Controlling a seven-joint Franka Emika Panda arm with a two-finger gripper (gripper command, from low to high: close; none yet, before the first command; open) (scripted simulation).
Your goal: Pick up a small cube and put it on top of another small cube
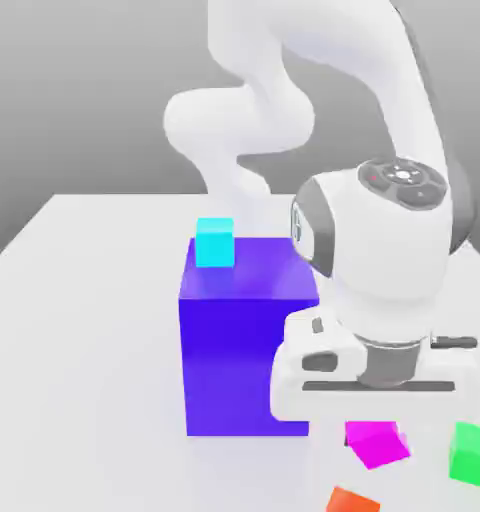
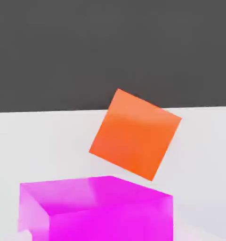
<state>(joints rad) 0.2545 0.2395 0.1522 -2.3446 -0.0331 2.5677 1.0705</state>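
The small magenta cube (image 1: 377, 443) is held up off the white table at the exterior view's lower right, just in front of the big blue-violet block (image 1: 246, 340). My gripper (image 1: 376, 398) holds the cube between its fingers. In the hand view the magenta cube (image 2: 98, 209) looms close, and a small orange cube (image 2: 136, 134) lies on the table just beyond it, turned at an angle. The orange cube (image 1: 352, 500) also lies at the exterior view's lower edge.
A small cyan cube (image 1: 215, 242) stands on the back left corner of the tall block's top. A small green cube (image 1: 474, 453) lies to the exterior view's right of the magenta cube. The table (image 1: 84, 350) stretches bare to the left.
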